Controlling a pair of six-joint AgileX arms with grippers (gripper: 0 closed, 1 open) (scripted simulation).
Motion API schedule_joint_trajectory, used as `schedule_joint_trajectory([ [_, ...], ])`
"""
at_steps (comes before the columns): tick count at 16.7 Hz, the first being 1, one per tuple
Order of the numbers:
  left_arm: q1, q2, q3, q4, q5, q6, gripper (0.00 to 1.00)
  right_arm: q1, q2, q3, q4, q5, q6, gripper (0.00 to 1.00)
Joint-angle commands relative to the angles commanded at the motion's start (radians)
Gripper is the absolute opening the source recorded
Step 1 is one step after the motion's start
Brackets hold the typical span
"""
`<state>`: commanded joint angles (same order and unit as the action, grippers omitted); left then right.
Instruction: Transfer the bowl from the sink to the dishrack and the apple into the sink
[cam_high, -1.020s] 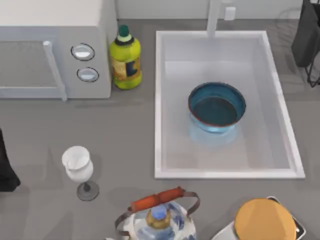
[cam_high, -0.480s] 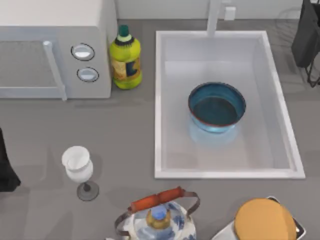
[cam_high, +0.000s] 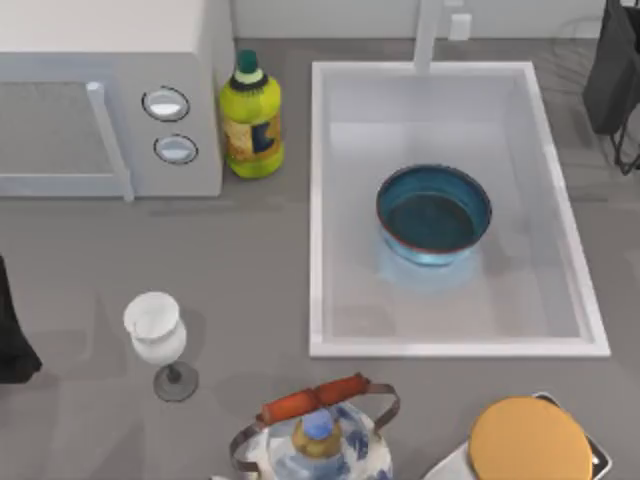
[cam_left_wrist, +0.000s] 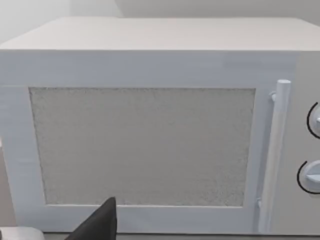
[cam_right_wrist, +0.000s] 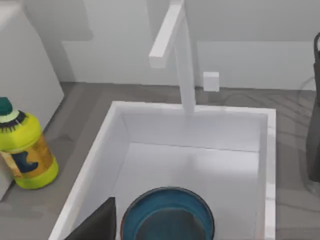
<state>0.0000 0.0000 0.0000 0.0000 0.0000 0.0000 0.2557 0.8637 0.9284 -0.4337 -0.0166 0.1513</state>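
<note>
Currently, layout by size, top view ref.

1. Microwave (cam_high: 110, 100): white, back-left of table, door handle and two dials on its right side. Left wrist view faces its door (cam_left_wrist: 142, 145) straight on.
2. Sink (cam_high: 318, 200): white rect. basin, right of centre, faucet post (cam_high: 428, 35) at the far rim. Right wrist view looks down into it over the near part of the basin (cam_right_wrist: 120, 150).
3. Bowl (cam_high: 433, 215): blue, reddish-brown rim, upright inside the sink, approx. mid-basin, clear of all four walls. Nothing touches it.
4. Kettle (cam_high: 315, 435): blue-and-white w/ orange-red handle, front edge, near the sink's front-left corner.
5. Orange disc (cam_high: 528, 440): flat, front-right, lying on a white item.
6. Bottle (cam_high: 250, 115): yellow-green, dark green cap, upright between microwave and sink, just beside the microwave.
7. Wine glass (cam_high: 155, 330): white, upright, front-left, well apart from the sink.

Left arm (cam_high: 10, 340): parked at left edge. Left gripper (cam_left_wrist: 97, 225): a dark part shows; apart/together status: cannot tell.

Right arm (cam_high: 612, 70): on the sink's near side, facing the faucet. Right gripper (cam_right_wrist: 97, 222): dark part shows beside the bowl's rim; status: cannot tell.
</note>
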Motion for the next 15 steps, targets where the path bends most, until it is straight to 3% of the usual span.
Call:
schedule_joint_trajectory([
  [15, 0.000, 0.000, 0.000, 0.000, 0.000, 0.000, 1.00, 0.247, 1.525, 1.319, -0.714, 0.078, 0.326, 1.00],
])
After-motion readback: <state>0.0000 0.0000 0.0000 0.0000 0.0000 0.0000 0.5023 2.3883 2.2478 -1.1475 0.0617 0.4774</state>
